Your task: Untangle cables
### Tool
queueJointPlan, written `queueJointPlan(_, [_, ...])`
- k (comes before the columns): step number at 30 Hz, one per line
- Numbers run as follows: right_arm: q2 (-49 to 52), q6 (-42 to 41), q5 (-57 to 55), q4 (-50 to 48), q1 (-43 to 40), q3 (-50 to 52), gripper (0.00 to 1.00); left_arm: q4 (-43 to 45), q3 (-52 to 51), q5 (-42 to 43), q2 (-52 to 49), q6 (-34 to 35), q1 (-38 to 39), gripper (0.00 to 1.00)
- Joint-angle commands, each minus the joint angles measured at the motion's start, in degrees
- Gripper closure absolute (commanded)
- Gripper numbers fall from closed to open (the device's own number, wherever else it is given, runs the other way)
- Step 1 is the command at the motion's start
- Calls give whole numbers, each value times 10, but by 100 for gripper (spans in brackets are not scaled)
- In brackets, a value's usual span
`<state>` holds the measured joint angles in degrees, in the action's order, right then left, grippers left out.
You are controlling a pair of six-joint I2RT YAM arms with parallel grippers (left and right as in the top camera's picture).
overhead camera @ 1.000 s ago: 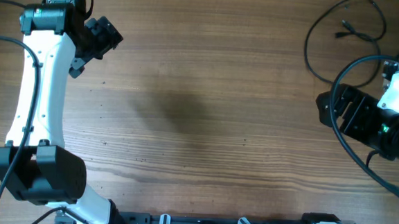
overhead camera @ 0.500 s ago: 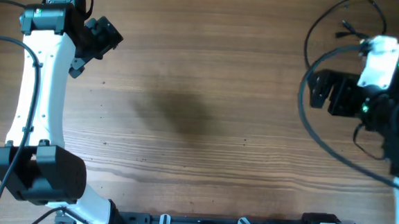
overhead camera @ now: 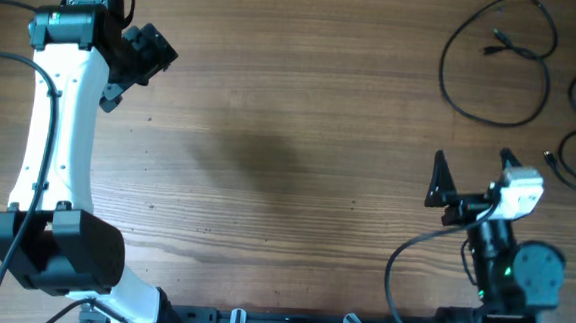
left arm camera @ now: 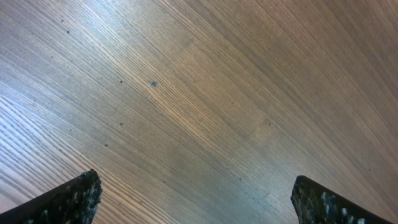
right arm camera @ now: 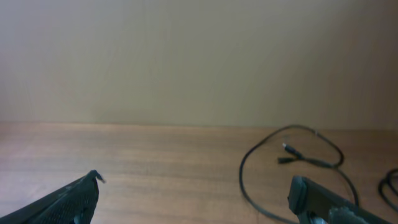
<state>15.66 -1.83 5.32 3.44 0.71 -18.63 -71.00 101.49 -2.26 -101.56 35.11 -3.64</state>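
Overhead, the left gripper (overhead camera: 139, 57) hangs at the far upper left over the bare table (overhead camera: 290, 132), fingers apart and empty, well away from the work. Further right, the right gripper (overhead camera: 473, 173) sits low, fingers spread, holding nothing. The cables (overhead camera: 444, 63) lie near the top-right corner, one big loop with smaller coils beside it. The step is best done by reaching for the loop's near edge and pinching a single strand — not a crossing.

A thin black cable (right arm camera: 267, 146) loops near the table's (right arm camera: 155, 162) far right edge; the right gripper's (right arm camera: 198, 198) fingers stand wide apart.
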Motion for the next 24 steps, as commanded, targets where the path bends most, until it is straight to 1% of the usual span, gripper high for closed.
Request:
queueJointPlan(1, [-75, 2, -14, -51, 2, 87, 0, 0, 7, -2, 5, 1, 2, 0])
queueJointPlan(5, [-117, 1, -11, -104, 2, 153, 0, 0, 7, -2, 5, 1, 2, 0])
queueJointPlan(8, [-143, 2, -12, -109, 2, 182, 0, 0, 7, -2, 5, 1, 2, 0])
queueJointPlan(13, [-155, 1, -11, -33, 2, 183, 0, 0, 7, -2, 5, 1, 2, 0])
queueJointPlan(15, [-155, -15, -9, -35, 2, 183, 0, 0, 7, -2, 5, 1, 2, 0])
queueJointPlan(17, [-155, -63, -8, -36, 2, 183, 0, 0, 7, -2, 5, 1, 2, 0])
queueJointPlan(18, [-155, -74, -8, -36, 2, 183, 0, 0, 7, -2, 5, 1, 2, 0])
queueJointPlan(24, [-155, -73, -10, -36, 2, 183, 0, 0, 7, -2, 5, 1, 2, 0])
